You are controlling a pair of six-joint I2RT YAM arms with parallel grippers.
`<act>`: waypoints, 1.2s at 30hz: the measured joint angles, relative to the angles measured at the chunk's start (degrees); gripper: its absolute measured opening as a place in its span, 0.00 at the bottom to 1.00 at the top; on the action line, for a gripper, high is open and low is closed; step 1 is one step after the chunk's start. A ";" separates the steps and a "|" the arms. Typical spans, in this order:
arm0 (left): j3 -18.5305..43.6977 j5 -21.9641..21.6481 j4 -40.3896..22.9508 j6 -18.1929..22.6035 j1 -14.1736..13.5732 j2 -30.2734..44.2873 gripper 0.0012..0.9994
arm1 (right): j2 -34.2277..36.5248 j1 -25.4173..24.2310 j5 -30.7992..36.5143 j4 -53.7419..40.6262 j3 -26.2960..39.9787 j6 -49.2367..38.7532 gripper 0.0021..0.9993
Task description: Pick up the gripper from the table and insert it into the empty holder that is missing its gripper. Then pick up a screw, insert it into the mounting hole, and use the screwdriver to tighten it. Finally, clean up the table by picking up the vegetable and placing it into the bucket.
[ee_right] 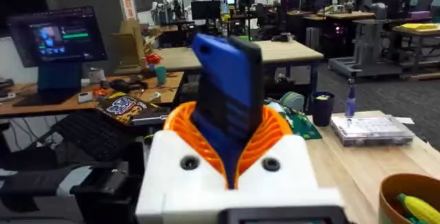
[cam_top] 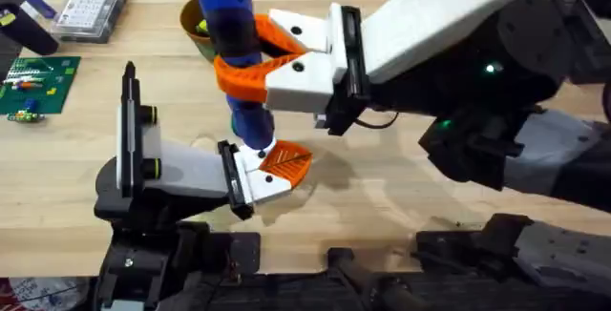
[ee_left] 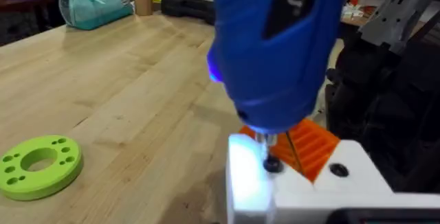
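My right gripper (cam_top: 250, 58), white with orange jaws, is shut on the blue screwdriver (cam_top: 229, 15) and holds it upright. The thin bit (ee_left: 265, 143) points down onto a black screw (ee_left: 273, 163) in the white block of the gripper (cam_top: 284, 163), whose orange ribbed fin (ee_left: 313, 145) lies beside it. That piece sits at the black end plate of the holder (cam_top: 181, 170), which is my left gripper's body. The screwdriver's lamp lights the block. The yellow-brown bucket (cam_top: 196, 27) stands behind the screwdriver, also near my right wrist (ee_right: 412, 193). The vegetable is in the bucket.
A bright green ring disc (ee_left: 38, 165) lies on the table (cam_top: 401, 187) behind the holder. A clear parts box (cam_top: 91, 8) and a green circuit board (cam_top: 38, 84) sit at the far left. Bare wood lies right of the holder.
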 joint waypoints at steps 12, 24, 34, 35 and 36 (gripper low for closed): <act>0.00 -0.02 0.00 0.00 0.00 0.00 0.01 | 0.01 0.00 -0.03 -0.06 0.00 0.24 0.03; 0.00 0.00 0.00 0.00 0.00 0.00 0.01 | 0.01 0.00 -0.04 -0.06 0.02 0.74 0.03; 0.00 0.00 0.00 0.02 0.00 0.00 0.01 | 0.00 0.00 -0.26 -0.24 0.02 1.73 0.03; 0.00 0.00 0.00 0.00 0.00 0.00 0.01 | -0.01 0.00 -0.25 -0.28 0.02 1.75 0.03; 0.00 0.00 0.00 0.02 0.00 0.00 0.01 | -0.01 0.00 -0.26 -0.28 0.02 1.75 0.03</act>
